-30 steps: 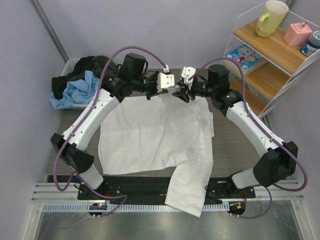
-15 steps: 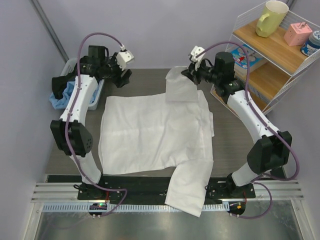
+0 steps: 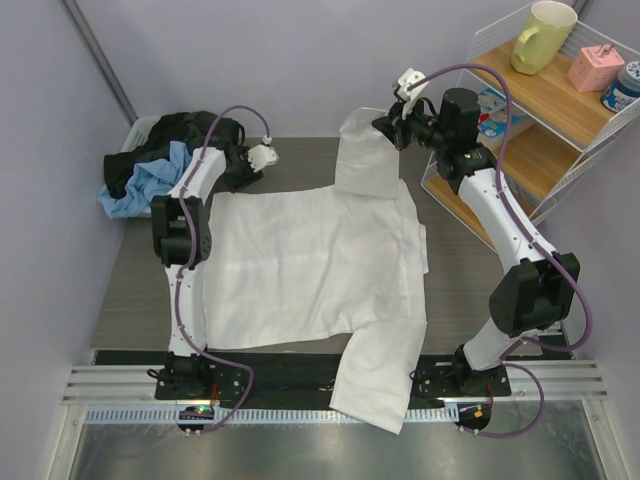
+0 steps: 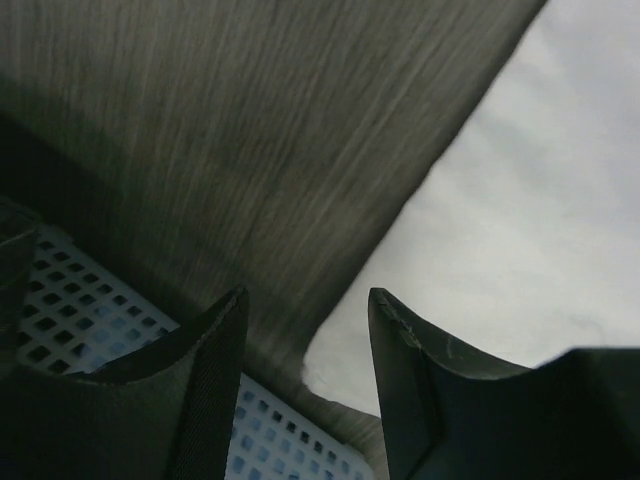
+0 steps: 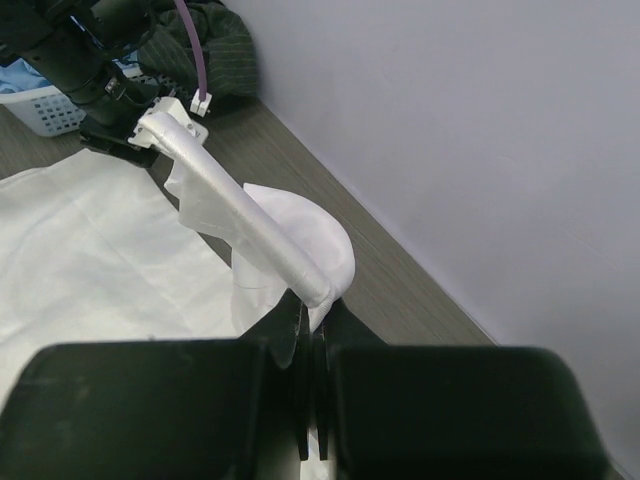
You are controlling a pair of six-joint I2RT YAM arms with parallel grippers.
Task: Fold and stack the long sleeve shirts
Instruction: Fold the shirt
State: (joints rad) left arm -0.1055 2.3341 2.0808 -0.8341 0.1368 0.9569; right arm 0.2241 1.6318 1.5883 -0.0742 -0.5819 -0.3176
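A plain white long sleeve shirt (image 3: 305,265) lies spread flat on the dark table (image 3: 140,290). One sleeve (image 3: 378,370) hangs over the table's front edge. My right gripper (image 3: 388,124) is shut on the cuff of the other sleeve (image 3: 362,158) and holds it raised above the shirt's back right corner. In the right wrist view the cuff (image 5: 322,287) is pinched between the shut fingers. My left gripper (image 3: 262,157) stands open and holds nothing, at the shirt's back left corner beside the basket. In the left wrist view its fingers (image 4: 212,372) frame a white shirt edge (image 4: 480,250).
A white basket (image 3: 150,211) at the back left holds dark (image 3: 190,130) and light blue (image 3: 150,180) clothes. A wire shelf (image 3: 540,125) at the back right carries a yellow mug (image 3: 543,35) and small items. The back wall stands close behind the raised sleeve.
The grippers met at the shirt's back edge. The left one opened and swung back left to the basket. The right one shut on the sleeve and lifted it back right.
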